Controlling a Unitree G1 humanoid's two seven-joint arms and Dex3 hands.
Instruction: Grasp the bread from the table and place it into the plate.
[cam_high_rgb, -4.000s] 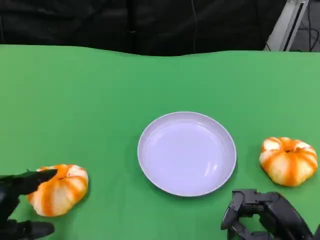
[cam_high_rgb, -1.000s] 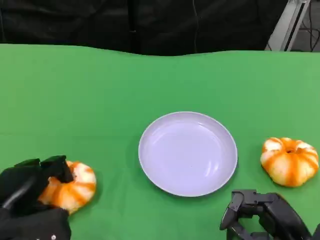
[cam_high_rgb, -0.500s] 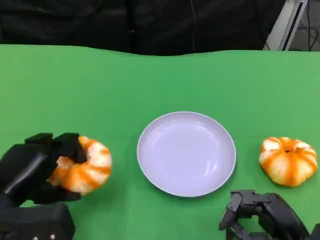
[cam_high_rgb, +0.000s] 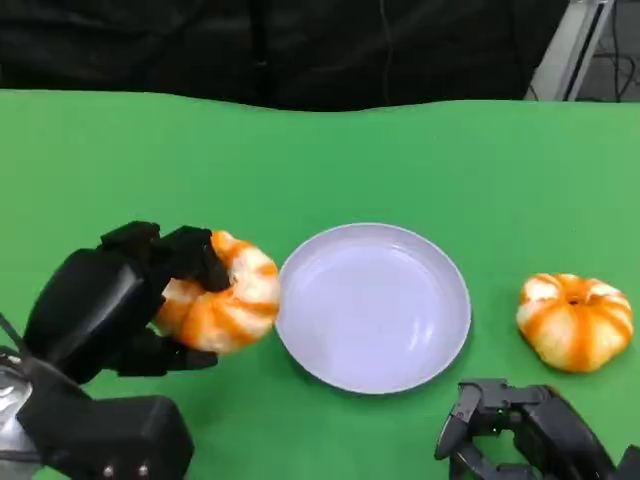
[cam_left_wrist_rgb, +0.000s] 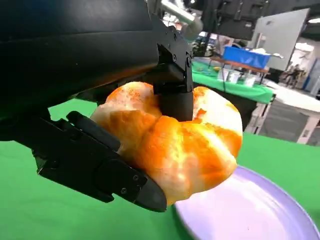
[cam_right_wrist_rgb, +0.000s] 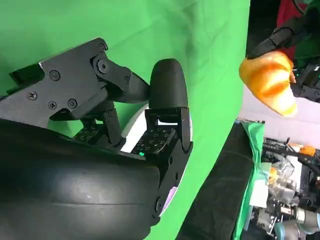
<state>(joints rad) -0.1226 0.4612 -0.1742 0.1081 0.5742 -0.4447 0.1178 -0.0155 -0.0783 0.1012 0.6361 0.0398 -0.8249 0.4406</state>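
Note:
My left hand (cam_high_rgb: 110, 305) grips an orange-and-white pumpkin-shaped bread (cam_high_rgb: 224, 294) and holds it lifted just left of the white plate (cam_high_rgb: 380, 315). In the left wrist view the fingers (cam_left_wrist_rgb: 173, 95) clamp the bread (cam_left_wrist_rgb: 180, 147) from above and below, with the plate's rim (cam_left_wrist_rgb: 250, 212) right beside it. A second bread (cam_high_rgb: 575, 321) lies on the green table to the right of the plate. My right hand (cam_high_rgb: 520, 440) rests low at the front right, fingers (cam_right_wrist_rgb: 167, 95) closed and holding nothing. The right wrist view shows the held bread (cam_right_wrist_rgb: 267, 80) in the distance.
The green table (cam_high_rgb: 320, 160) stretches wide behind the plate. A dark backdrop runs along its far edge, with a metal stand (cam_high_rgb: 575, 45) at the back right.
My left hand closed on the left bread, lifted it off the table and carried it right, up to the plate's left rim. The right hand and second bread stayed put.

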